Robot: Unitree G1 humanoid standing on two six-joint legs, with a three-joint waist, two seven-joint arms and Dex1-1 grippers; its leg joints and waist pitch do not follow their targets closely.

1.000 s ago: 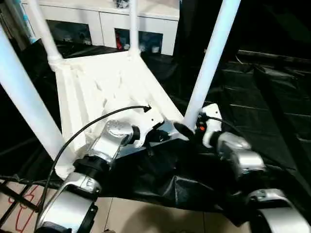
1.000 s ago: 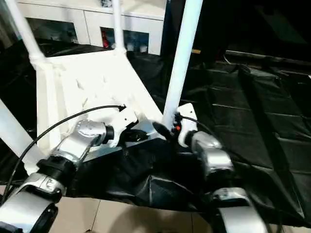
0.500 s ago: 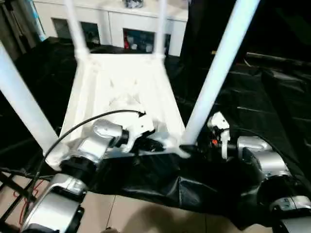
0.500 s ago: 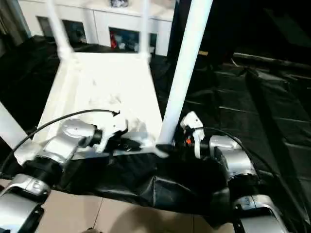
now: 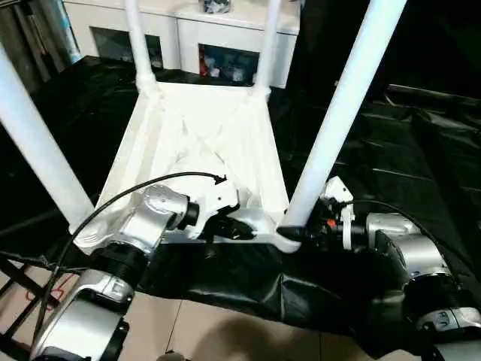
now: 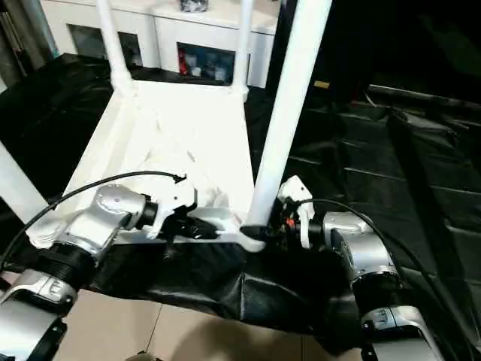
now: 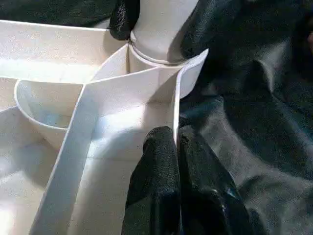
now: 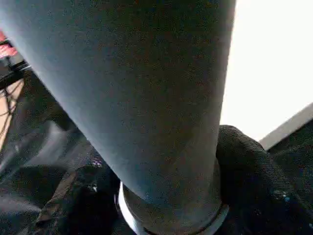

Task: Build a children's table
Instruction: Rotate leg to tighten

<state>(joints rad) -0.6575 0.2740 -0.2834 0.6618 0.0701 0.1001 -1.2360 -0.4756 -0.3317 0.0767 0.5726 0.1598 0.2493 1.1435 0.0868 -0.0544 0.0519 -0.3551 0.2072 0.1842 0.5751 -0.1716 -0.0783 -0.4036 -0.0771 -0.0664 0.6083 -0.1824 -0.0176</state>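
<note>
**Both claws on the near right corner of the upturned table**

Our left claw [image 7: 173, 147] is pinched together on the thin near rim of the table [image 5: 203, 135], one finger on each side of the wall. Our right claw [image 8: 166, 196] is clamped around the base of the near right leg [image 5: 342, 105], just above its rounded socket. The table lies upside down on black sheeting [image 5: 391, 165], its four smooth white legs pointing up. Open sheeting spreads to the right; the white cabinet [image 5: 225, 37] stands past the far edge. The left wrist view shows the ribbed underside up close, and the right claw's black fingers [image 7: 122, 19] hugging the leg.
</note>
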